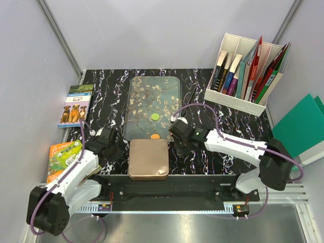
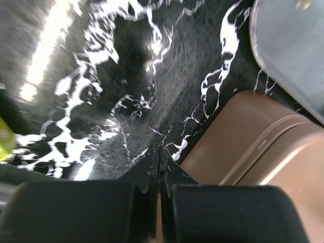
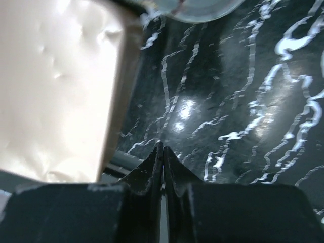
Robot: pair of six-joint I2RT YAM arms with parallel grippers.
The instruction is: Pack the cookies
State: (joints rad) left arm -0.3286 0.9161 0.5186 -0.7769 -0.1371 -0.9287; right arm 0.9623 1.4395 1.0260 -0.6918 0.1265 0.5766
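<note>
Two stacks of books [image 1: 75,105] lie along the left edge of the black marbled table [image 1: 106,96]. Near its front-left corner, the left gripper [image 2: 158,154] hangs low over the surface, its jaws pressed together on nothing. It sits just left of a closed copper-coloured tin [image 1: 148,158] at the middle of the front edge. Behind the tin, a blossom-patterned tray [image 1: 142,86] carries a green cookie [image 1: 155,117] right of its centre and an orange cookie [image 1: 155,136] at its near edge. Right of the tin, the right gripper [image 3: 162,152] has its jaws closed and empty. A white file box [image 1: 234,98] of books stands at the back-right corner.
</note>
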